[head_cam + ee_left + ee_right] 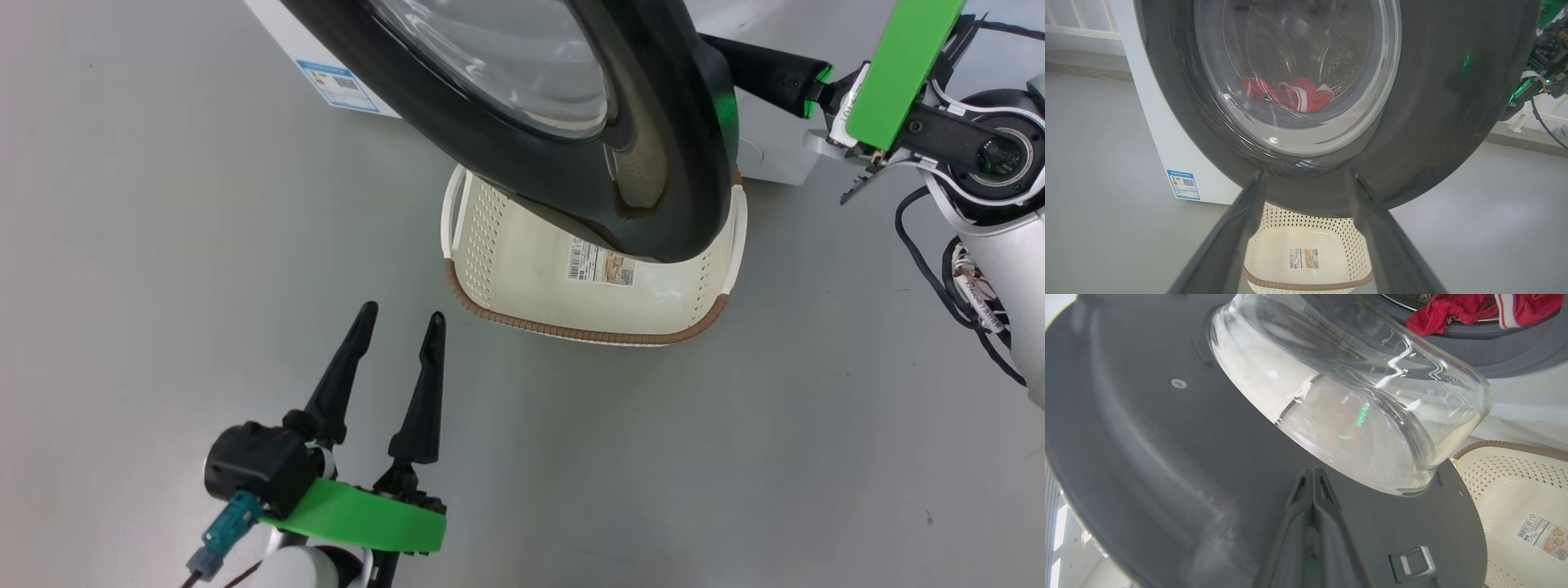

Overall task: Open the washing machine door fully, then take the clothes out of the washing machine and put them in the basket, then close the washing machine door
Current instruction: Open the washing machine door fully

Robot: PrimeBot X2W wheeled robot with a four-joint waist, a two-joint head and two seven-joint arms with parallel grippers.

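Note:
The washing machine door stands part open, and its black rim hangs over the basket. My right gripper is shut with nothing in it, its tips at the door's grey inner face just below the glass bowl. From the head camera its dark fingers reach in behind the rim. My left gripper is open and empty, low in front of the basket. Through the glass the red clothes lie in the drum; they also show past the door's edge, clothes.
The white washing machine carries a blue label low on its front. The basket sits on the grey floor directly under the door, a sticker inside it. A metal latch sticks out of the door's inner face.

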